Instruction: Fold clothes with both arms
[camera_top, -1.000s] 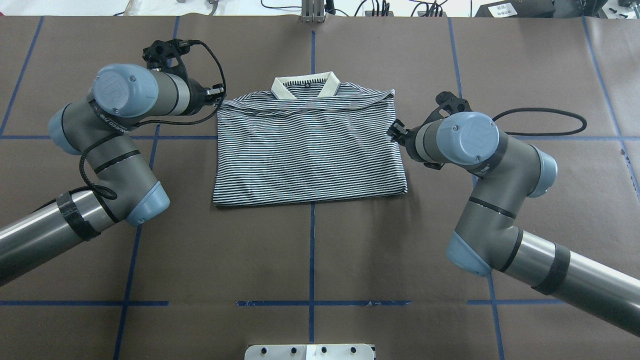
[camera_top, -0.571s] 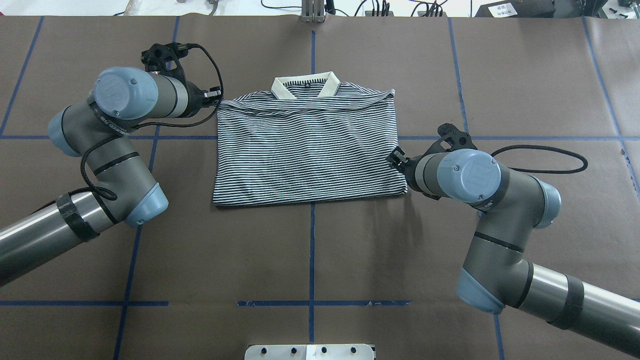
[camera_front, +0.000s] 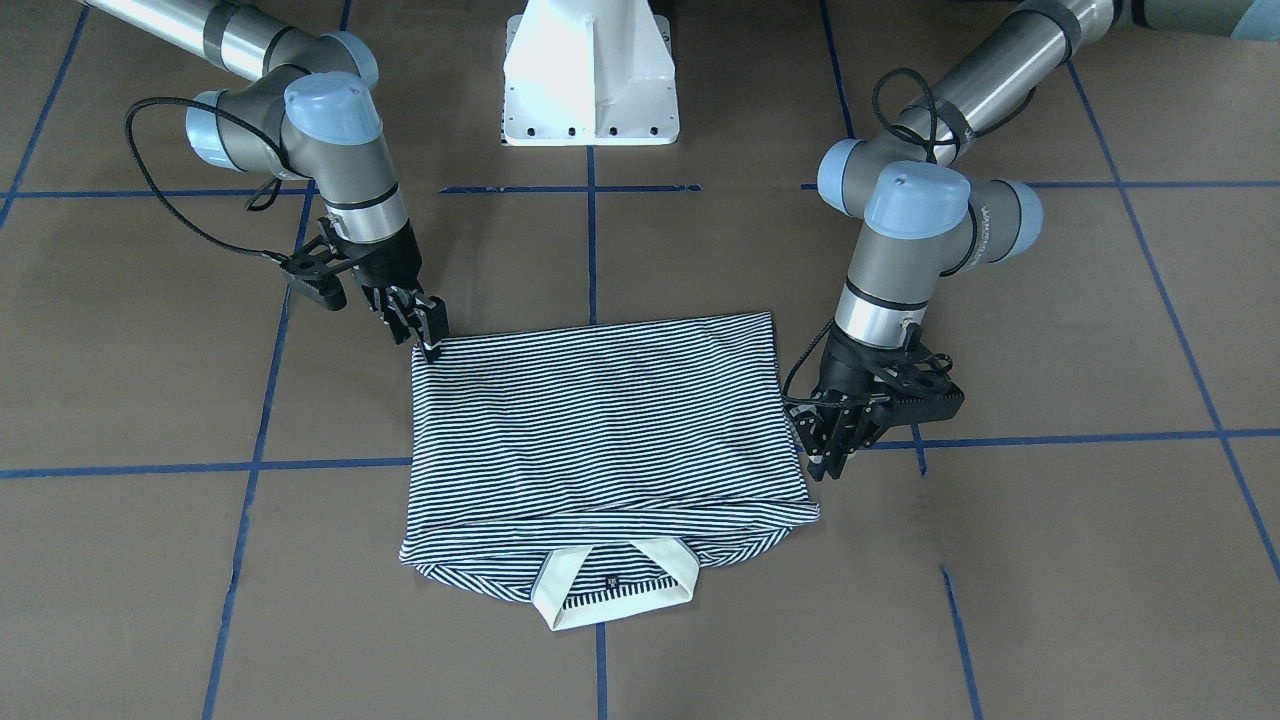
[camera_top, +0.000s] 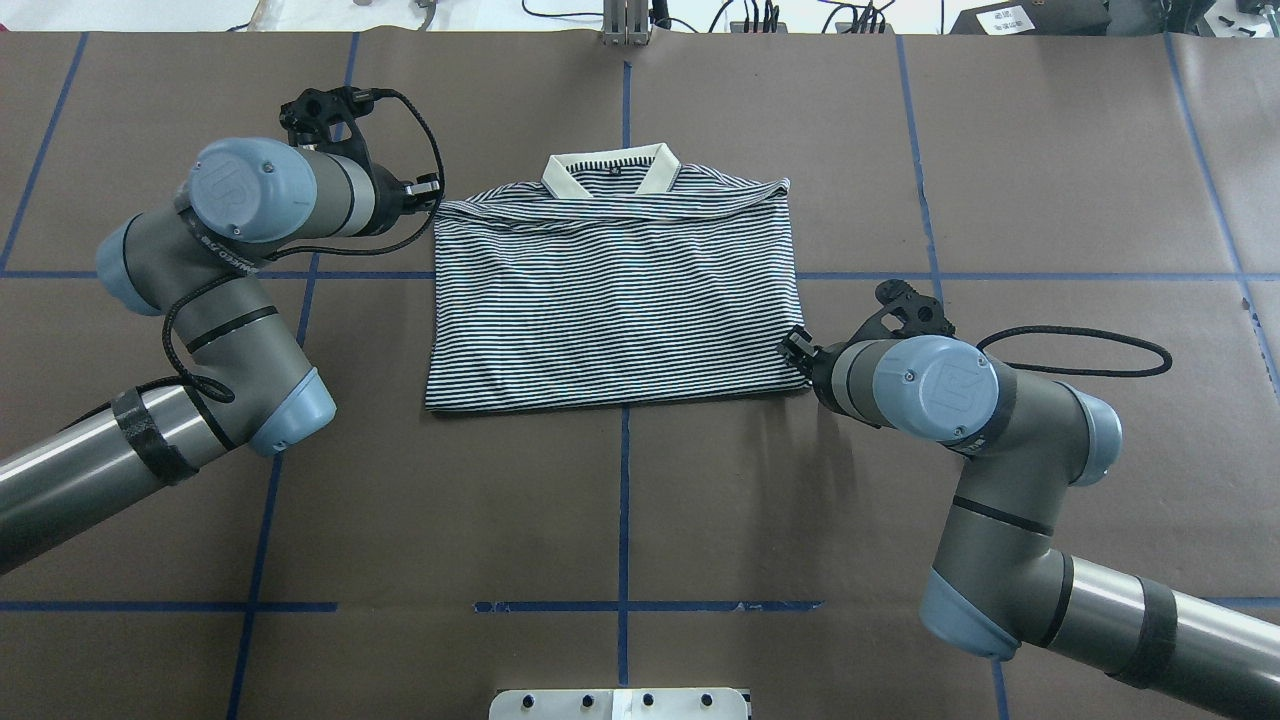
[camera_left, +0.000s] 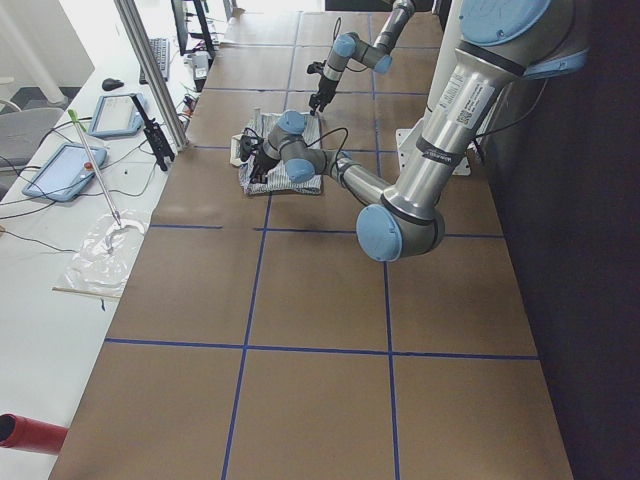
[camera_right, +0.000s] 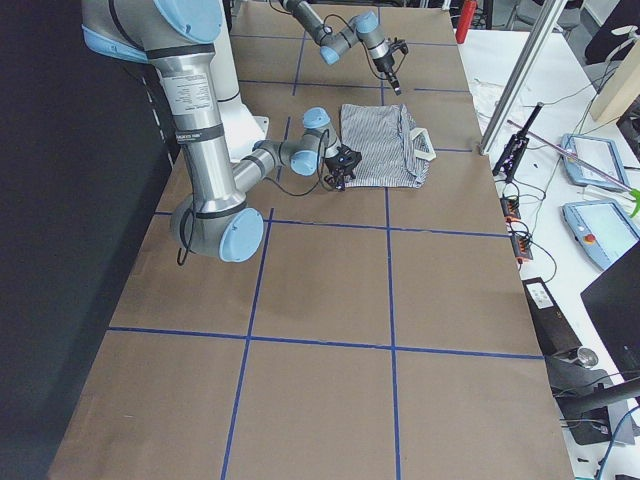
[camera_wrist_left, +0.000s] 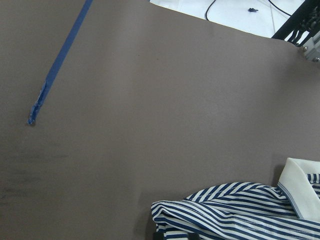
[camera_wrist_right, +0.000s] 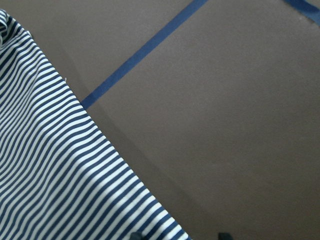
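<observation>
While the shirt (camera_top: 615, 290) lies flat mid-table as a folded rectangle, collar (camera_top: 610, 172) away from the base and long axis running side to side, I find the claws at opposite corners. Right claw (camera_front: 428, 335): at the near hem corner, jaws apart, cloth edge between them, nothing gripped. Left claw (camera_front: 828, 460): just beside the far shoulder corner; its jaws are slightly apart. Shirt lies inboard of both; right looks nearer. Count: one shirt, two arms, two claws.

polo shirt (camera_front: 600, 420) folded flat | right fingers (camera_front: 430, 325) at its corner | left fingers (camera_front: 822, 452) beside its edge
</observation>
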